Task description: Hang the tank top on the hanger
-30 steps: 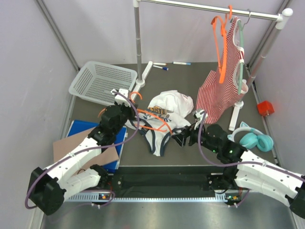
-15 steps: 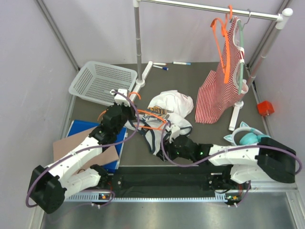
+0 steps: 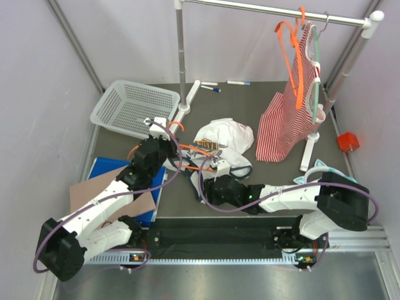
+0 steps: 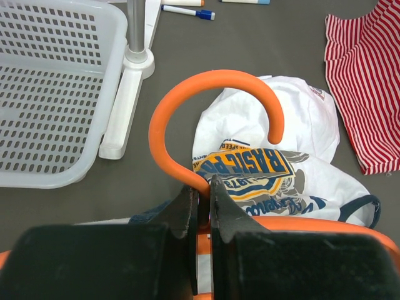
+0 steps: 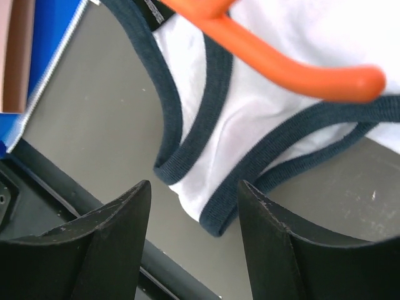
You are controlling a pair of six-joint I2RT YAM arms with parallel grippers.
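Left wrist view: my left pincer is clamped tight on the hanger at the base of its hook, holding it over the top, which lies crumpled on the desk. Right wrist view: the right pincer stands half open and grips nothing, its jaws either side of a navy-edged strap beneath the hanger's arm. I judge we're at the threading step. Next I'd pinch that strap and draw it over the arm's tip.

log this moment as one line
left gripper: shut on hanger neck | right gripper: open, straddling tank top strap | status: not yet hung
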